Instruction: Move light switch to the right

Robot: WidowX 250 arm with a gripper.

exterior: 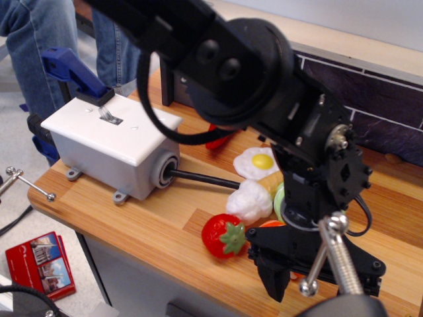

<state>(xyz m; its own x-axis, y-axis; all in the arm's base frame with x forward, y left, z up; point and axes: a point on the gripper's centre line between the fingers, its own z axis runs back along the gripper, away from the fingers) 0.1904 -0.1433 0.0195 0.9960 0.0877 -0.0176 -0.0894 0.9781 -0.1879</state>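
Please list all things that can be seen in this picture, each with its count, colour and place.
light switch: 1, silvery, on the white box top
box: 1, grey-white, table's left end
clamp handle: 1, blue, behind the box
rod: 1, black, from the box's round socket
fried egg toy: 1, white and yellow, table middle
strawberry toy: 1, red, front edge
booklet: 1, red, on the floor
table: 1, wooden
tool: 1, black, low right, jaws open
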